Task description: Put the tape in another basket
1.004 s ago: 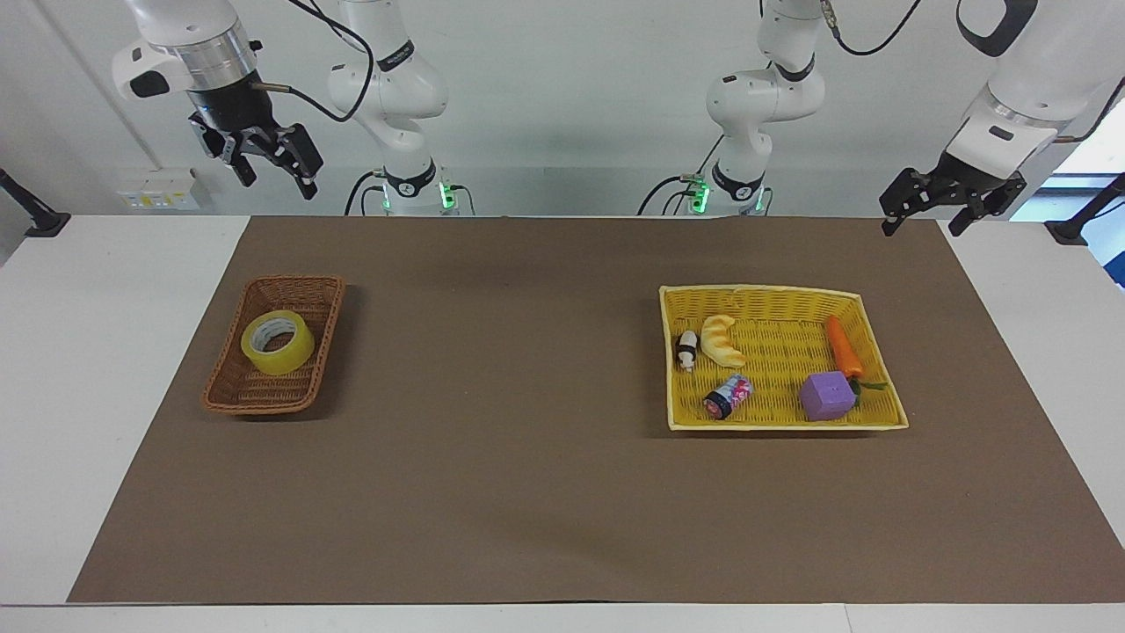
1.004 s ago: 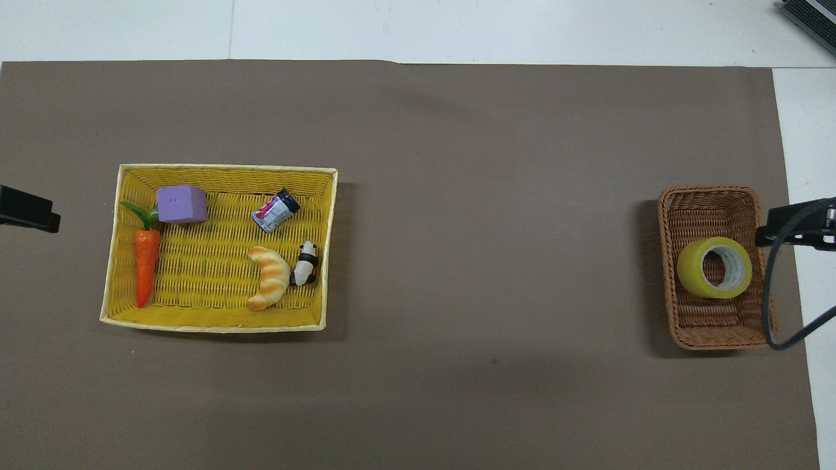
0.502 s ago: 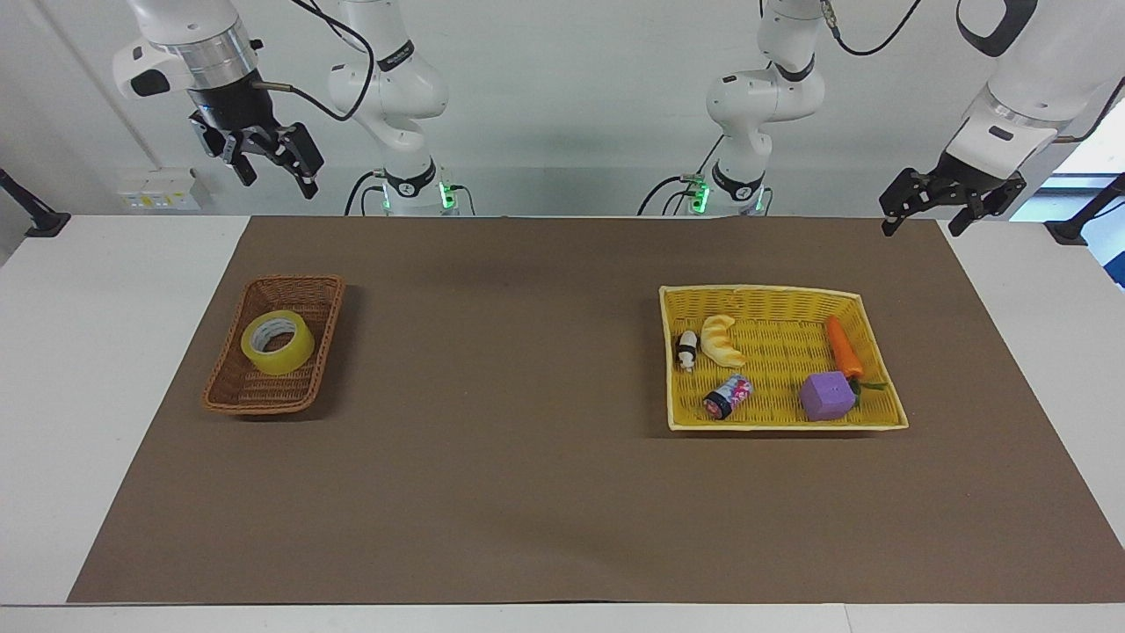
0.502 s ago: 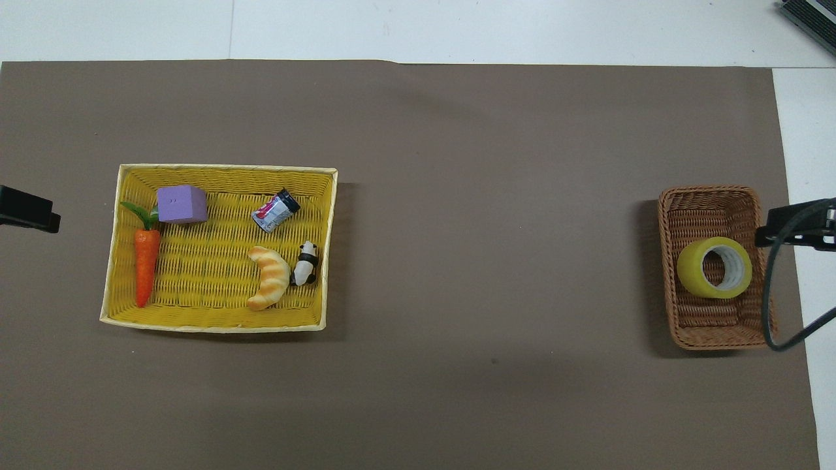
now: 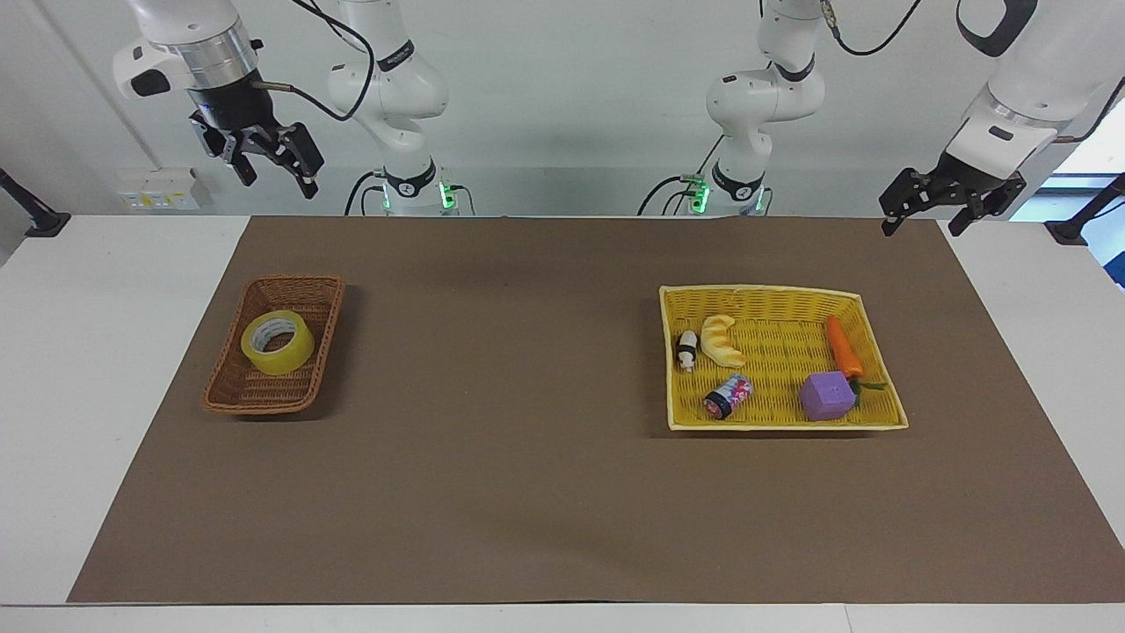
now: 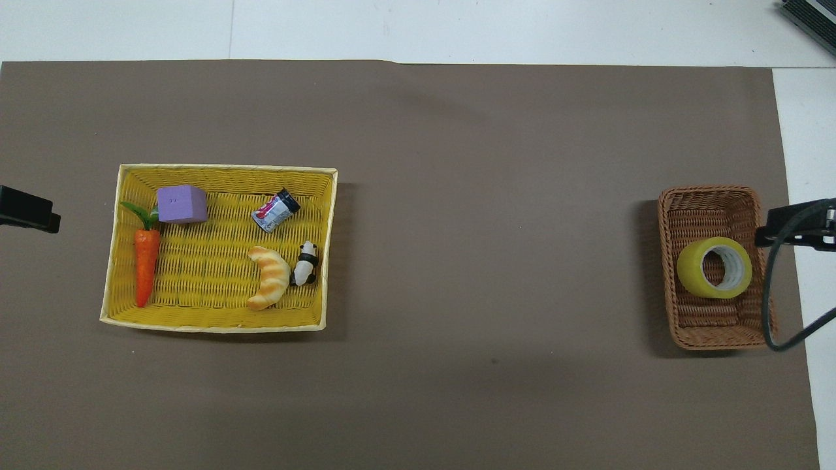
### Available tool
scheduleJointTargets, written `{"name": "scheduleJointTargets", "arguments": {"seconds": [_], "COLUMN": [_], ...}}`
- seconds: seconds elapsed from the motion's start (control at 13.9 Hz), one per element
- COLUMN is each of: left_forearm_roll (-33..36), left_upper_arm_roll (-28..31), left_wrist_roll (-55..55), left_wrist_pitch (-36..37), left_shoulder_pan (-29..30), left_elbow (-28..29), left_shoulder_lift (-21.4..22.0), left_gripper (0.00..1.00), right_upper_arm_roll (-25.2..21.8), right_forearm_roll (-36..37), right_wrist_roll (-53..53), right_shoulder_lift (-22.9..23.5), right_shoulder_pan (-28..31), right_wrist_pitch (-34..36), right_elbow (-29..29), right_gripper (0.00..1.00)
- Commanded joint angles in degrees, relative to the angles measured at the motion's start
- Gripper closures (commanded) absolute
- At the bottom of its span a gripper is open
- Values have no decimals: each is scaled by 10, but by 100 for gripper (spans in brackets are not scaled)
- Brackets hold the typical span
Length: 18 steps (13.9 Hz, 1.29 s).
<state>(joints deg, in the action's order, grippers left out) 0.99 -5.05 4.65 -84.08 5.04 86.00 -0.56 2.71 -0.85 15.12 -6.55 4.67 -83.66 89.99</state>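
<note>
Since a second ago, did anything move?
No. The right gripper, open and empty, stayed still above the table's edge. The left gripper waits open. The tape still lies in the brown basket; the yellow basket is unchanged.

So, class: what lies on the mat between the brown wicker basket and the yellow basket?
Nothing: between the brown wicker basket holding the tape and the yellow basket, only bare brown mat shows, clearest in the overhead view.
</note>
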Motion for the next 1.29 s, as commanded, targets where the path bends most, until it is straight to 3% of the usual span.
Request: {"name": "scheduleJointTargets", "arguments": {"seconds": [0.0, 0.43, 1.0, 1.22], "left_forearm_roll": [4, 4, 4, 4], "left_upper_arm_roll": [-4, -4, -4, -4], "left_wrist_roll": [8, 8, 8, 8], "left_wrist_pitch": [8, 8, 8, 8], "left_shoulder_pan": [7, 7, 7, 7], "left_elbow": [1, 1, 1, 1], "left_shoulder_lift": [4, 4, 4, 4], "left_gripper": [0, 0, 0, 0], "right_upper_arm_roll": [4, -16, -117, -116], "right_forearm_roll": [-10, 1, 1, -10], "right_wrist_roll": [-13, -10, -11, -12], "right_shoulder_lift": [-7, -5, -5, -6], "right_shoulder_pan": [9, -20, -120, -112], "right_wrist_pitch": [4, 3, 3, 3], "right_elbow": [7, 7, 7, 5], "right_gripper": [0, 0, 0, 0]}}
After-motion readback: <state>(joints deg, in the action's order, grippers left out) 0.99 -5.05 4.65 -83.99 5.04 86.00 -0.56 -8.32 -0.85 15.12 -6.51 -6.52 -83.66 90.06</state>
